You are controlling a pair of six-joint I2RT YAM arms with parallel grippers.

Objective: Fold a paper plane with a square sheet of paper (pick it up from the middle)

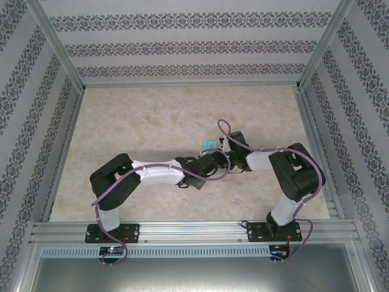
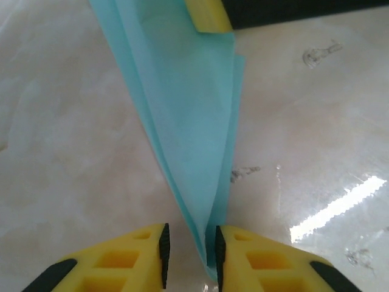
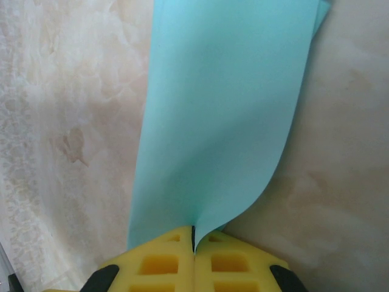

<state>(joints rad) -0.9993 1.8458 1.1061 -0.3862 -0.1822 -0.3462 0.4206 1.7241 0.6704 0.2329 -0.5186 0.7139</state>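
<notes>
The square sheet of paper (image 1: 208,145), teal-blue, is folded into a layered, tapering shape and hangs just above the table between the two arms. My right gripper (image 3: 194,240) is shut on one edge of the paper (image 3: 225,109), which fans away from its yellow fingers. My left gripper (image 2: 190,249) is open. The paper's narrow pointed end (image 2: 209,243) sits in the gap and leans against the right-hand pad, with a clear space to the left pad. A yellow fingertip (image 2: 208,15) of the right gripper shows at the paper's far end. In the top view both grippers (image 1: 209,159) (image 1: 226,146) meet mid-table.
The beige marbled table top (image 1: 152,115) stretches around the arms, bounded by aluminium rails (image 1: 182,231) and patterned walls (image 1: 182,48). Purple cables (image 1: 222,128) loop over both arms. Faint scuff marks (image 2: 322,55) show on the table.
</notes>
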